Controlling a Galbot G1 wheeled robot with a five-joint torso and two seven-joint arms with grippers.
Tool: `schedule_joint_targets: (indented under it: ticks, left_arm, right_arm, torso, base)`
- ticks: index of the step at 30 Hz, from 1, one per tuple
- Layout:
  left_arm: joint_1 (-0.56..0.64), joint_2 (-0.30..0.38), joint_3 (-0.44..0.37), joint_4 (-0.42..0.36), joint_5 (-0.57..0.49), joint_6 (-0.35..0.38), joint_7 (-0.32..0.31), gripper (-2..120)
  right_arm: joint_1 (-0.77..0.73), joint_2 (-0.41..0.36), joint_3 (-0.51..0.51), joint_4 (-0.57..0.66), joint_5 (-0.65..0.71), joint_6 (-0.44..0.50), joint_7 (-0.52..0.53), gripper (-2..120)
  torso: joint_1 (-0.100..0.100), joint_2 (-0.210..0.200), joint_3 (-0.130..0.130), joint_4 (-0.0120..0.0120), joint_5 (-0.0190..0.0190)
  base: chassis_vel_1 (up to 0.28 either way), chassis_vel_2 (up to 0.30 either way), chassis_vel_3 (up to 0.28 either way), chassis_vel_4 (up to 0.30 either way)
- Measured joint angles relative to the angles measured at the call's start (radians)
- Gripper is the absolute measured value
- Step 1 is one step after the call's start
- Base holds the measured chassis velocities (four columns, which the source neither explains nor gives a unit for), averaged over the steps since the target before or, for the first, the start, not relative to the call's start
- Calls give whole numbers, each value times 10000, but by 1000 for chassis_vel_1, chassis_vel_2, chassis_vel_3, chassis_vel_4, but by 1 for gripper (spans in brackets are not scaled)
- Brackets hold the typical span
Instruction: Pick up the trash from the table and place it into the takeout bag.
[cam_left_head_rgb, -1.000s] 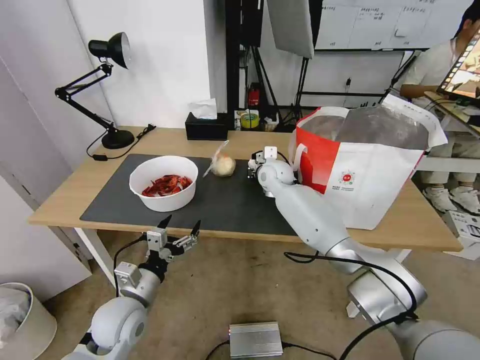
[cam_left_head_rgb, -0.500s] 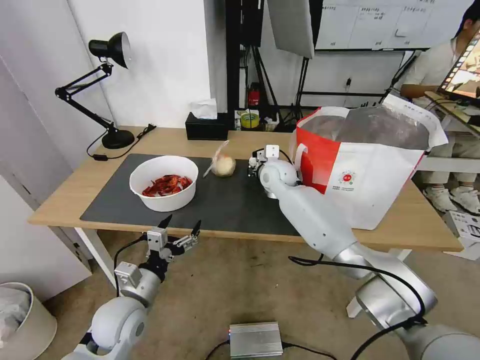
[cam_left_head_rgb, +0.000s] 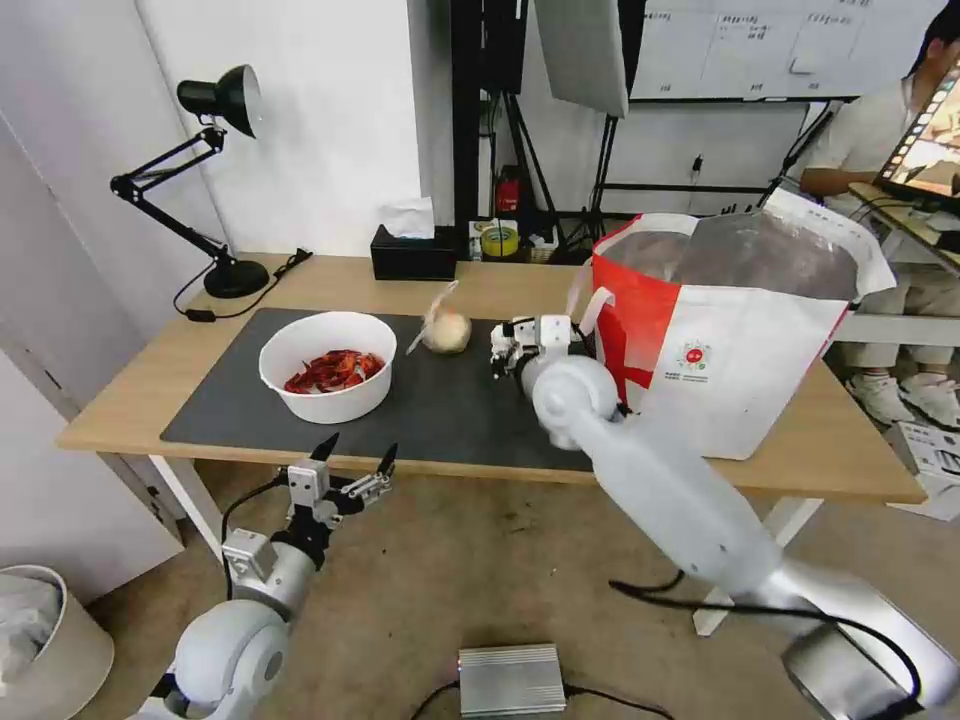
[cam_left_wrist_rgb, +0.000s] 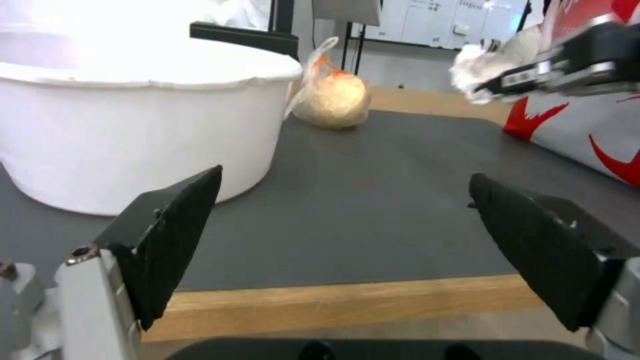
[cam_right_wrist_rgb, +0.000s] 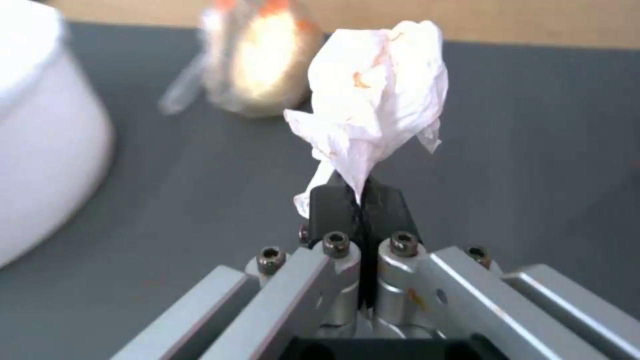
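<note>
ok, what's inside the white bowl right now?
Red crayfish shells lie in the white bowl, heaped across its bottom. Whatever sits beneath the shells is covered.

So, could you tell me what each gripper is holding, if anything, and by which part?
The right gripper is shut on the tissue, pinching its lower end above the mat. The left gripper is open and holds nothing.
</note>
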Motion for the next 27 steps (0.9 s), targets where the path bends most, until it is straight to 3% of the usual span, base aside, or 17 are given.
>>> schedule_joint_targets:
  ticks: [6, 7, 10, 18, 27]
  left_arm:
    - [48, 34, -94, -178, 7, 6, -10, 100]
    - [48, 34, -94, -178, 7, 6, -10, 100]
    - [39, 7, -46, -302, 93, 24, -191, 100]
    - [71, -10, -52, -426, 129, 54, -221, 100]
    - [17, 61, 46, -413, 135, 59, -224, 100]
  right_arm:
    - [-1300, -1106, 587, 2834, 43, -54, 66, 0]
    - [-1300, -1106, 587, 2834, 43, -54, 66, 0]
    - [-1762, -1955, 1453, 4119, 304, -190, -192, 0]
    - [-1851, -3187, 2928, 5518, 910, -173, -854, 0]
    - [-1289, -4013, 4082, 5670, 1298, 264, -1027, 0]
  torso:
    - [-1, 1, 0, 0, 0]
    - [-1, 1, 0, 0, 0]
    - [0, 2, 0, -1, 0]
    - [-1, 1, 0, -2, 0]
    - [-1, 2, 0, 0, -1]
  base:
    - [0, 0, 0, 0]
    - [0, 0, 0, 0]
    - [0, 0, 0, 0]
    - [0, 0, 0, 0]
    - [0, 0, 0, 0]
